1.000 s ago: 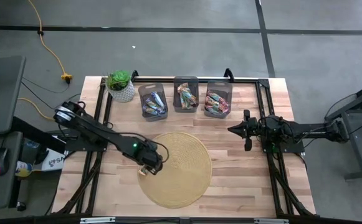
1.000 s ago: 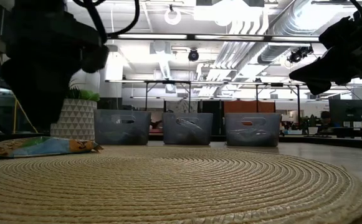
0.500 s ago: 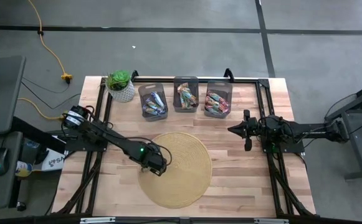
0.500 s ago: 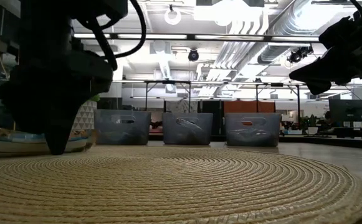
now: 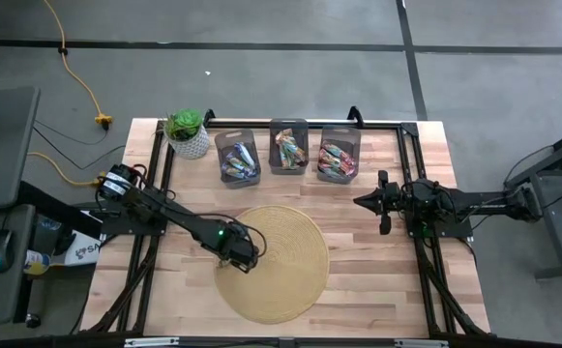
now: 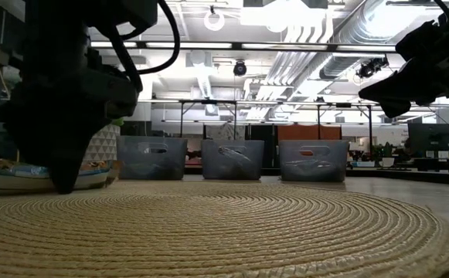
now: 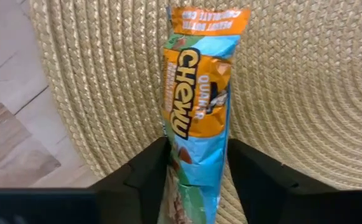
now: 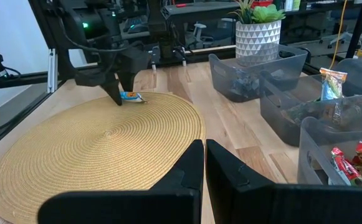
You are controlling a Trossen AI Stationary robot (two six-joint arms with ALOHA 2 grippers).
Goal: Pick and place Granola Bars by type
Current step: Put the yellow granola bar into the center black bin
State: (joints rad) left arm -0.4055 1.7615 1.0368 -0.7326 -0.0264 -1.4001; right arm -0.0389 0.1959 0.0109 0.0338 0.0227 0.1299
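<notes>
One granola bar, in a blue and orange wrapper, lies flat on the left edge of the round woven mat. My left gripper is down over it, with its fingers on the bar's two long sides. In the low view the gripper hides part of the bar. Other granola bars fill three grey bins along the far edge. My right gripper hangs shut above the table to the right of the mat, holding nothing. My left gripper has the bar's end nearest the wrist between its two fingers, which lie across the bar's width. It comes from above, pointing down. The bar lies flat on the mat, roughly along the mat's left edge.
A potted plant stands at the far left corner beside the bins. Black frame rails run along both sides of the table. The mat takes up the middle of the table, and bare wood shows around it.
My left gripper moved a little toward the table's right and came down over the bar at the mat's left edge. It now stands in front of the bar in the low view. The bar has stayed on the mat.
</notes>
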